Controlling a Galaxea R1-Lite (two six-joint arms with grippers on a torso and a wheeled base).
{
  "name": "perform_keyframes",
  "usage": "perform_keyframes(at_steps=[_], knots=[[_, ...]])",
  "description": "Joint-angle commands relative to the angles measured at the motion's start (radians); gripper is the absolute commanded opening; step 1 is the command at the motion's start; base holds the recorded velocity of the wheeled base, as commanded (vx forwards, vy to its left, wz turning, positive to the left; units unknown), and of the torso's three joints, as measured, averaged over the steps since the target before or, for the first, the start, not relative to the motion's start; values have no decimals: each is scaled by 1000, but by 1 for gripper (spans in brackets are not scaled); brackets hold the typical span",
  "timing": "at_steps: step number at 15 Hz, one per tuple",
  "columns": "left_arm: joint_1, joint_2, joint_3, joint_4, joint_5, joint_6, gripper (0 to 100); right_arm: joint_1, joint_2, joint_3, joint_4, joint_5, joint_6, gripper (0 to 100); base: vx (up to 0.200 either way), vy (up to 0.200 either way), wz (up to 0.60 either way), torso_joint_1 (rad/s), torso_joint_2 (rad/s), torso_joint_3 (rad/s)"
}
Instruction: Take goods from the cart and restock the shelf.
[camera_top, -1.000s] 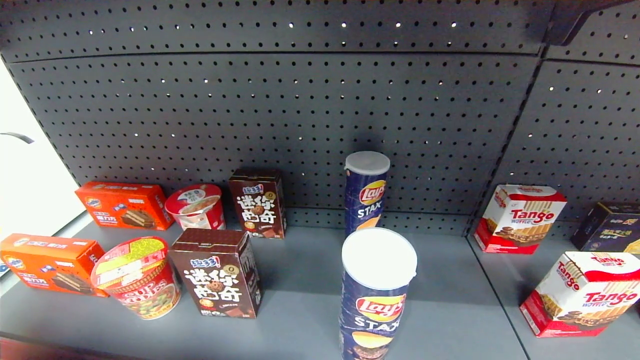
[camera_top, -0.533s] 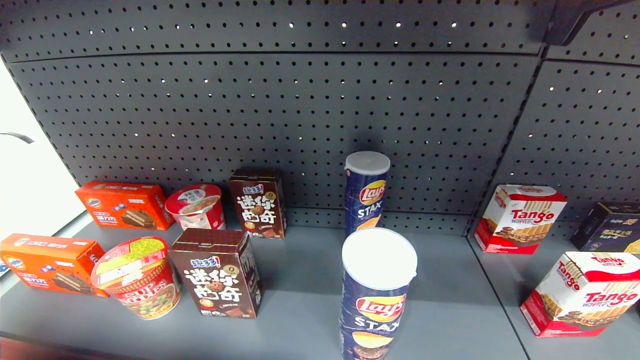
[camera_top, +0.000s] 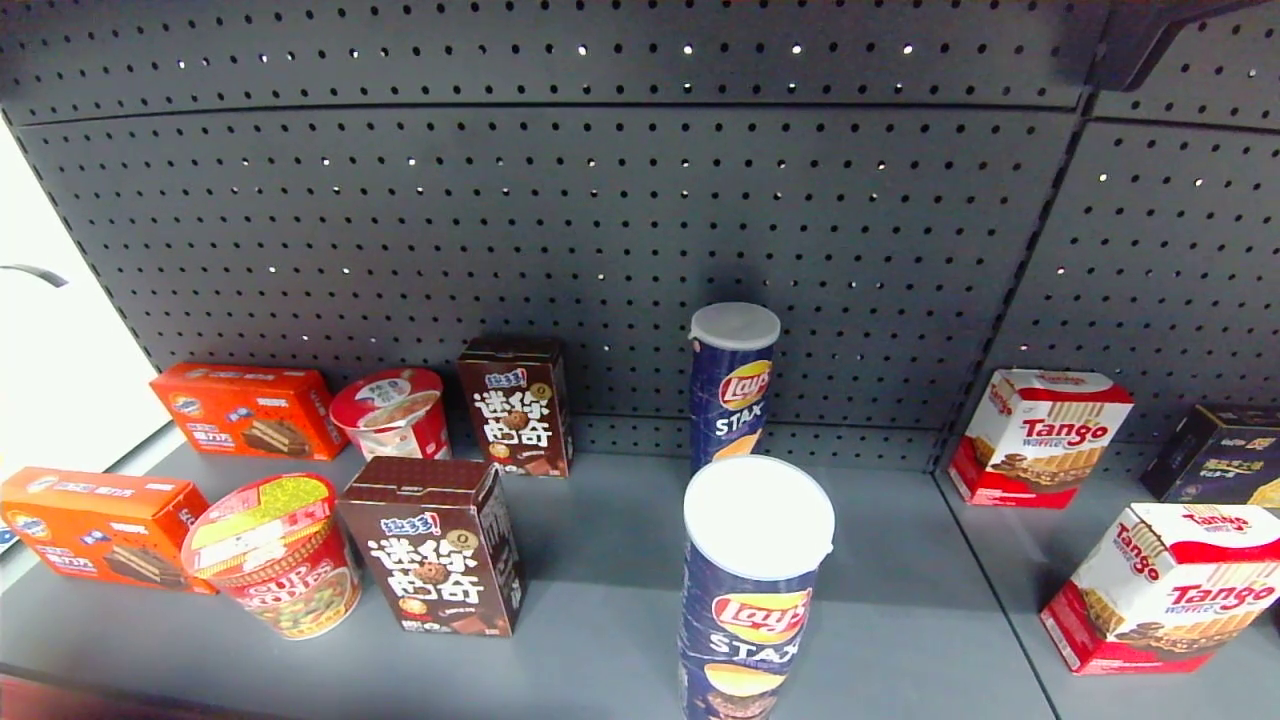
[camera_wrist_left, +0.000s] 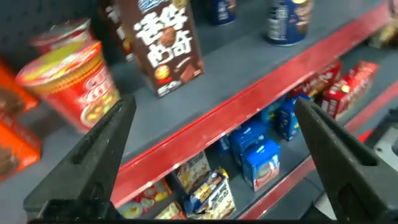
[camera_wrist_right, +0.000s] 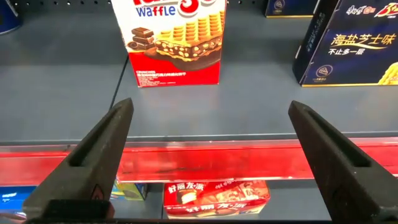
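Blue front chip can (camera_top: 757, 580) stands upright, lid up; left hand (camera_wrist_left: 214, 102) and right hand (camera_wrist_right: 211, 104) gape empty.

Printed labels stood on every pack on the shelf (camera_top: 900, 610). Mid-shelf, the front can (camera_top: 750, 610) and back can (camera_top: 733, 390) each bore a round red-and-yellow logo above white capitals. The front brown box (camera_top: 435, 555) and back brown box (camera_top: 517, 412) carried large white Chinese characters. Near the left front edge, the front cup (camera_top: 275, 575) had white Latin lettering on red. Toward the right edge, the back waffle box (camera_top: 1040, 435) showed a red brand word on white. The dark box (camera_wrist_right: 357, 43) showed pale Chinese characters.
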Motion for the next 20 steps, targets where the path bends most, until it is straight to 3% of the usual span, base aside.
perform_keyframes(at_steps=[1,3,5,7,8,14,17,19,20], knots=[[56,0,0,2,0,-27,100,0,4,0,0,0,0,100,0,0,0,0,0,0],[74,73,0,3,1,-73,100,0,4,0,0,0,1,100,0,0,0,0,0,0],[106,155,0,2,10,-73,100,0,4,0,0,-1,1,100,0,0,0,0,0,0],[188,245,1,2,16,-68,100,0,4,0,0,-1,1,100,0,0,0,0,0,0],[195,251,1,2,16,-68,100,0,4,0,0,-1,1,100,0,0,0,0,0,0],[379,317,1,2,18,-73,100,0,4,0,0,-1,1,100,0,0,0,0,0,0],[585,316,3,2,16,-81,100,0,4,0,0,-1,1,100,0,0,0,0,0,0],[668,302,4,0,0,-96,100,0,4,0,0,-1,1,100,0,0,0,0,0,0],[775,256,6,0,-116,-105,100,0,4,0,0,-1,1,100,0,0,0,0,0,0]])
